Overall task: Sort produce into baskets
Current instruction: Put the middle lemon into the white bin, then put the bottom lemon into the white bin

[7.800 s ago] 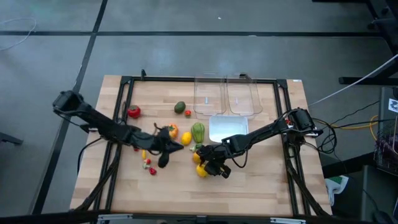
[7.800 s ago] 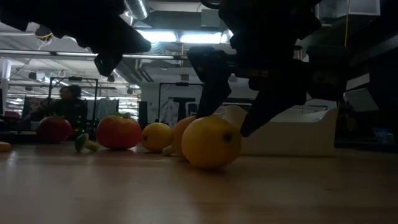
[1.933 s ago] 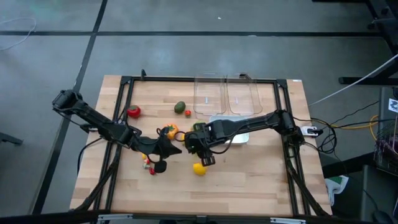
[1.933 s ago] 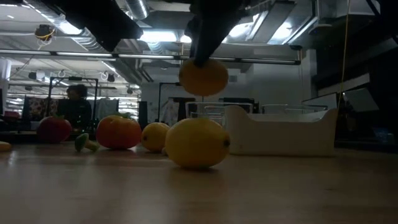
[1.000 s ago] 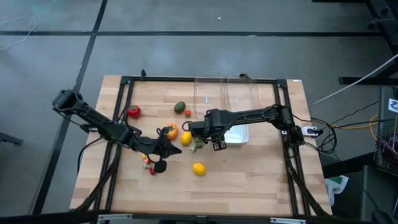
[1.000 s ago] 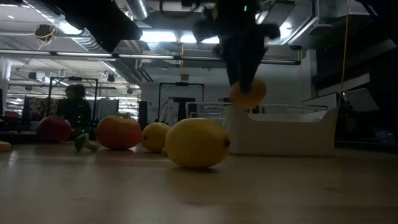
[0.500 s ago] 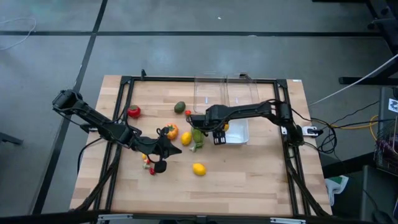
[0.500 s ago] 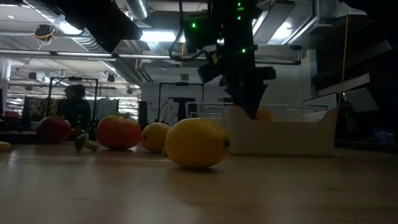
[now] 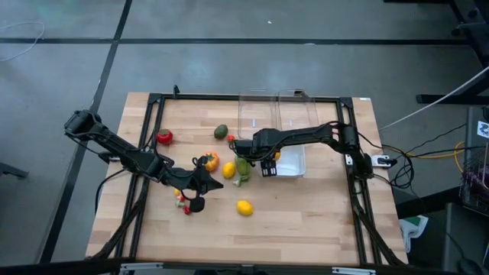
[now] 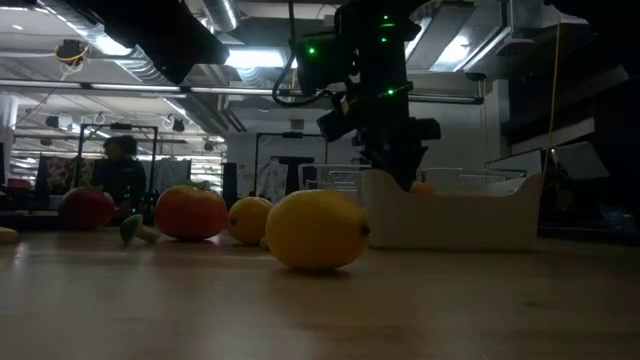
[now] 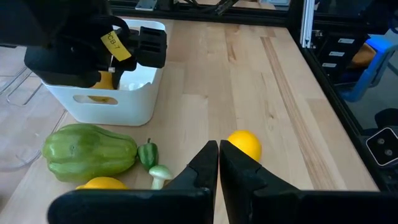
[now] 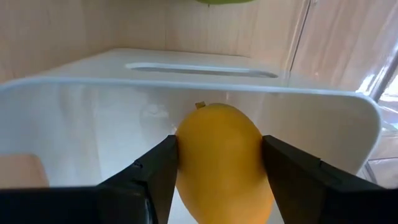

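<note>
My right gripper is shut on an orange-yellow fruit inside the left end of the whitish tub, below its rim. The fruit's top just shows over the tub wall in the low view. My left gripper is shut and empty, well above the table near the small red bits. A lemon lies on the table just beyond its fingertips. A green ribbed piece lies beside the tub. Two clear tubs stand behind it. My right gripper pinches the fruit's two sides between its two fingers, coming from above and pointing down into the tub. The fruit sits between the tub walls; whether it rests on the tub floor I cannot tell.
On the wood lie another lemon, an orange piece, a red round piece, a dark green piece, a small green pepper and a mushroom. Black rails frame the table.
My right gripper has carried the fruit a little toward the far edge, over the whitish tub's left end, and gone down with it, so the fruit now sits mostly below the tub's rim. It stays shut on the fruit.
</note>
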`<state>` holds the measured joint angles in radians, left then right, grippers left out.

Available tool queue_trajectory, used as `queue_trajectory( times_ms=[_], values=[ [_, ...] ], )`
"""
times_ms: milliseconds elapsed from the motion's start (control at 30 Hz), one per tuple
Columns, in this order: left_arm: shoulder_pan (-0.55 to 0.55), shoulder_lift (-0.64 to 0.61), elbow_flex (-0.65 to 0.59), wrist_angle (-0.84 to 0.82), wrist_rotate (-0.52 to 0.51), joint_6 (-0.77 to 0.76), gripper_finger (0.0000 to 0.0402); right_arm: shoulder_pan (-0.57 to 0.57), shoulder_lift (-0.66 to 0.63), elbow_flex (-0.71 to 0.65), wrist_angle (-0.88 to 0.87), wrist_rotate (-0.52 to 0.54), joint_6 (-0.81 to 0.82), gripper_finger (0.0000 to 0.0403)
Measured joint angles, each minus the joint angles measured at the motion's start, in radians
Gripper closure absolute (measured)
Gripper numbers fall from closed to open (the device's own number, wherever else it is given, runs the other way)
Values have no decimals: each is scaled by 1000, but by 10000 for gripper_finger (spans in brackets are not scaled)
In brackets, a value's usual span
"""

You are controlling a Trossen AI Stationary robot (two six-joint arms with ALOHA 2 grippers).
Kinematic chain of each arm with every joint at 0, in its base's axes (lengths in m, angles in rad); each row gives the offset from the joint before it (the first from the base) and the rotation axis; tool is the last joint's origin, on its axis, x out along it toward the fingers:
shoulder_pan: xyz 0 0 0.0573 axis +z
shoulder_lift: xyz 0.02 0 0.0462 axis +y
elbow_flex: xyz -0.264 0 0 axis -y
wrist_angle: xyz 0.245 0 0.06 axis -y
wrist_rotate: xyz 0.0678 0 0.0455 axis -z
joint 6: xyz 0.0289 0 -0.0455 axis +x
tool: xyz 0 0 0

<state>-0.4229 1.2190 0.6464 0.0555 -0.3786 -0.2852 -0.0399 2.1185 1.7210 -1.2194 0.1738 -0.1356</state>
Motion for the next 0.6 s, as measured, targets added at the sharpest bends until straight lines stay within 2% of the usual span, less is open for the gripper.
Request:
queue_trajectory(
  times_ms=[467, 600],
  values=[
    [0, 0, 0, 0, 0, -2, 388, 0, 0, 0, 0, 1, 3, 112],
    [0, 0, 0, 0, 0, -2, 370, 0, 0, 0, 0, 1, 3, 98]
  ],
)
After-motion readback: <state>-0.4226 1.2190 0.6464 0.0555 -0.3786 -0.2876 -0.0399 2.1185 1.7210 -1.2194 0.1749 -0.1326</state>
